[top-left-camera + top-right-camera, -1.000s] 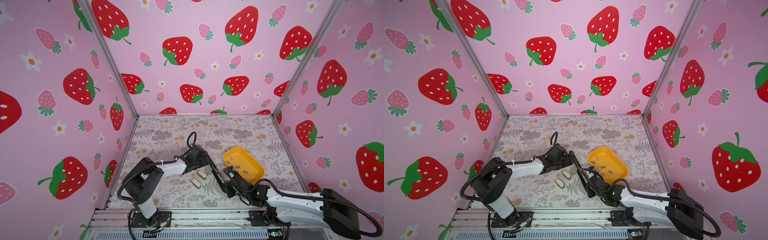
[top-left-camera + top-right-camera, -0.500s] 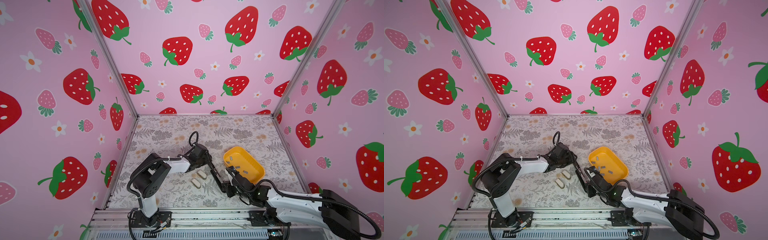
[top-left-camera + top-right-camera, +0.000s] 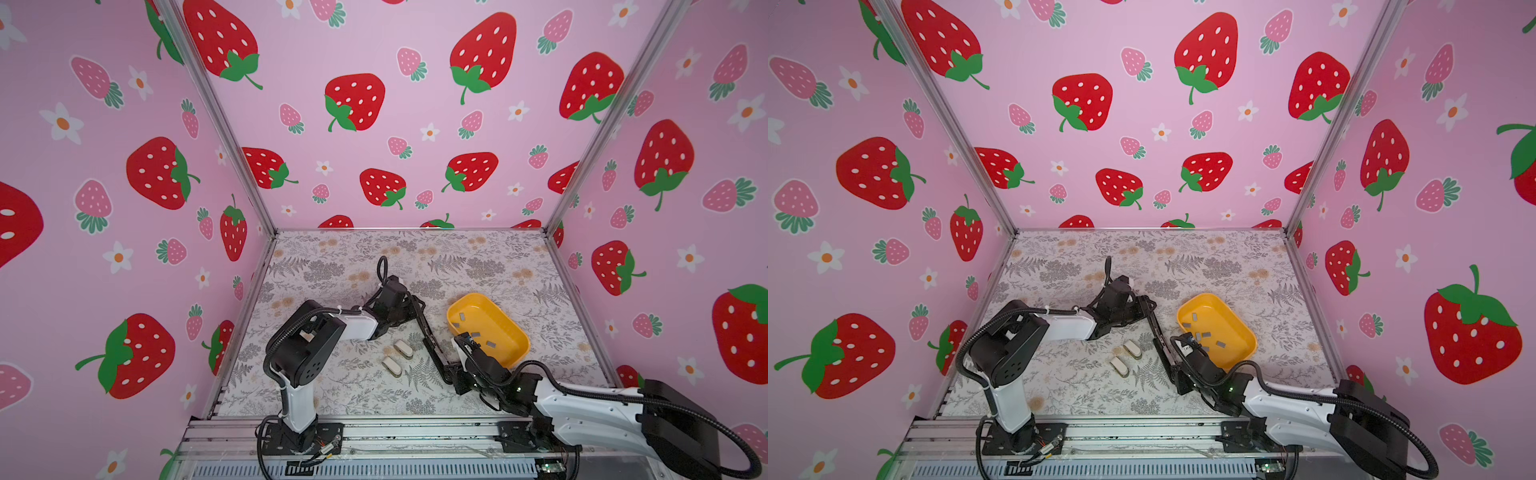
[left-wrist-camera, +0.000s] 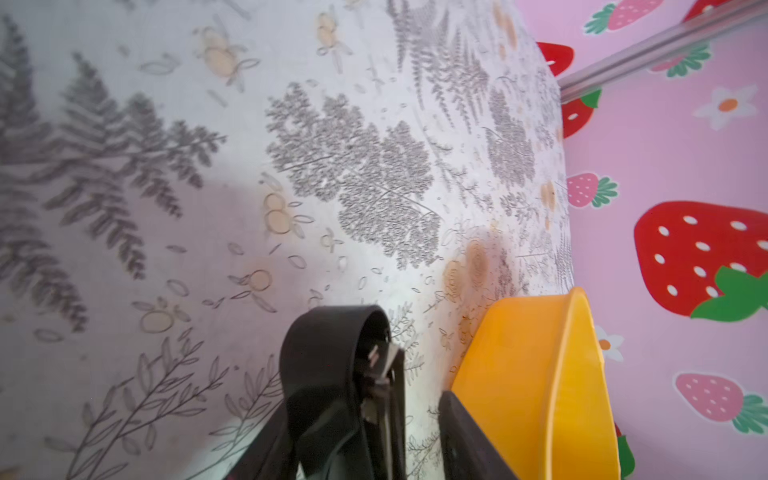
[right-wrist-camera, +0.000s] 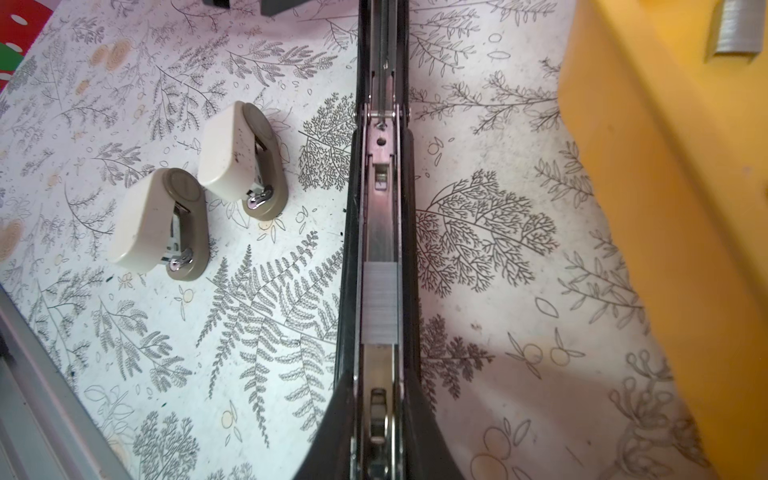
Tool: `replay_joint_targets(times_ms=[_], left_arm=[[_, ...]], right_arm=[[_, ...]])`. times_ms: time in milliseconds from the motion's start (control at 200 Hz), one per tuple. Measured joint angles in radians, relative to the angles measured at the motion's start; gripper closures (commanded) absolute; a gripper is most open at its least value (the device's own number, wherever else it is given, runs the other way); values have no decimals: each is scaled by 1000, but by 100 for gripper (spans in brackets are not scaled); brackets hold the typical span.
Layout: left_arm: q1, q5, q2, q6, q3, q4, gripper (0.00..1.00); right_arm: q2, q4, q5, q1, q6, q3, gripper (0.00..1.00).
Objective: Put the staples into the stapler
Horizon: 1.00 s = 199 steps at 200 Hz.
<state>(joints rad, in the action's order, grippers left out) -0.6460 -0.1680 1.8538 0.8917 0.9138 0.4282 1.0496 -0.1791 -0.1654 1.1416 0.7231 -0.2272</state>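
Observation:
The black stapler (image 3: 430, 345) (image 3: 1160, 345) lies unfolded along the mat, its metal channel facing up. In the right wrist view one grey strip of staples (image 5: 379, 307) sits in that channel. More staples (image 3: 476, 334) lie loose in the yellow tray (image 3: 505, 320). My right gripper (image 3: 455, 372) (image 5: 378, 436) is shut on the stapler's near end. My left gripper (image 3: 409, 309) (image 4: 359, 411) straddles the stapler's far, rounded end (image 4: 332, 365). Its jaws are open, and mat shows between the stapler and one finger (image 4: 465, 440).
Two small beige mini staplers (image 3: 403, 348) (image 3: 391, 365) lie side by side on the mat, left of the black stapler, and show in the right wrist view (image 5: 243, 162) (image 5: 160, 220). The yellow tray (image 3: 1237, 320) (image 4: 540, 374) stands just right of the stapler. Pink walls enclose the mat.
The left arm has swung slightly right and its jaws have narrowed around the stapler's far end. The right gripper and the stapler have stayed put.

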Motion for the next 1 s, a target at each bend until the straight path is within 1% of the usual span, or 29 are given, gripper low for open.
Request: replay_joint_targets(times_ms=[250,420,535,705,995], left_arm=[[-10,-38,-55,-103,7,63,51],[-44,-34,-96,-192,-1,86,57],[-81,2,-139,-292,-32,100,63],[-110,61,-182,-402,-93,136,63],[-222,150,-256,-594,-189,222,61]], right_arm=[[5,-51,-5,6,-18,20,100],[5,-66,-11,10,-24,27,100],[2,-68,-17,11,-37,30,100],[-12,-75,-22,21,-58,43,100],[-40,-122,-46,41,-93,88,100]])
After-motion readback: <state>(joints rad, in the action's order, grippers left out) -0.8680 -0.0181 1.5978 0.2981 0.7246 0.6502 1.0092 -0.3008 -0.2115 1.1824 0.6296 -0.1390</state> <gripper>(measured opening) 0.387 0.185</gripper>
